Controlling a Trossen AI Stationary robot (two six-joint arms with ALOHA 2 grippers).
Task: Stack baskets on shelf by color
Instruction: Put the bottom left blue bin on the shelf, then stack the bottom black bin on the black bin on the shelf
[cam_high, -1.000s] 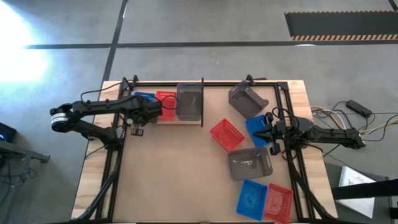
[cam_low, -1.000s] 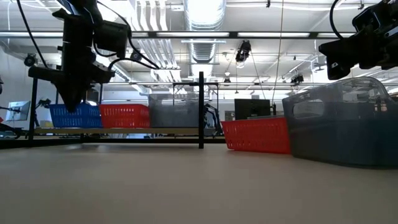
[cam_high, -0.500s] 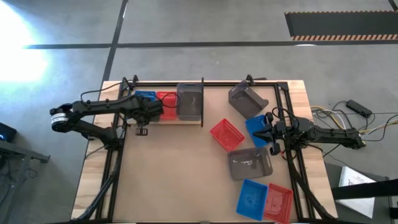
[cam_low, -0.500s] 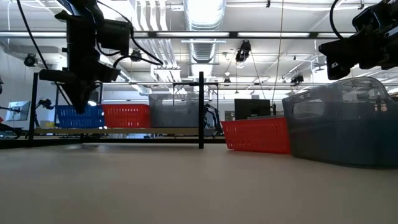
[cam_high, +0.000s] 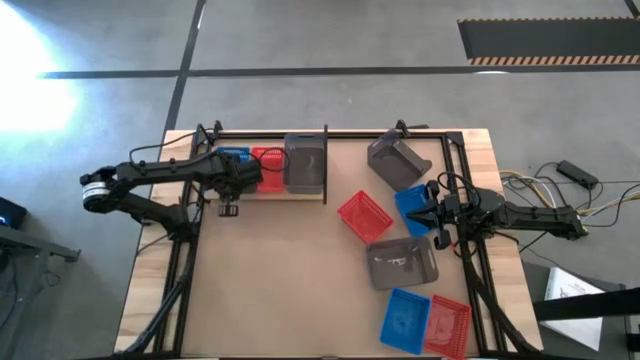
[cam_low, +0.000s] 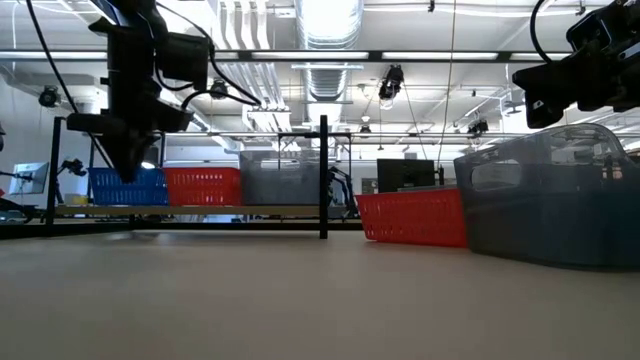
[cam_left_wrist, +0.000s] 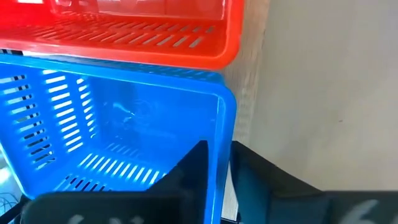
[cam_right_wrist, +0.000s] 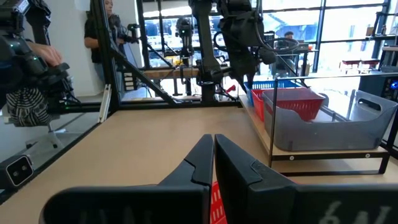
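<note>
- The left gripper (cam_left_wrist: 214, 168) is at the near corner of the blue basket (cam_high: 233, 157) on the shelf (cam_high: 300, 193), its two fingers straddling that basket's side wall, one inside and one outside
- The fingers sit close around the wall with a slight gap showing; whether they grip the blue plastic or have just let go cannot be told
- On the shelf three baskets stand in a row: the blue one at the outer end, a red basket (cam_high: 266, 161) touching it, then a grey basket (cam_high: 305, 162) against the dark upright divider (cam_high: 326, 165)
- From table height the same row reads blue, red, grey, with the left arm coming down in front of the blue one
- The right gripper (cam_right_wrist: 213, 160) has its fingers pressed together, holding nothing, and hovers near the right edge of the table (cam_high: 280, 280)
- Loose on the table: a red basket (cam_high: 364, 217) beside a blue basket (cam_high: 412, 205), a grey basket (cam_high: 401, 263) just below them, a tilted grey basket (cam_high: 396, 160) near the far edge, and a blue basket (cam_high: 405, 319) and red basket (cam_high: 448, 326) side by side at the near edge
- A person (cam_right_wrist: 99, 37) stands in the room beyond the table
</note>
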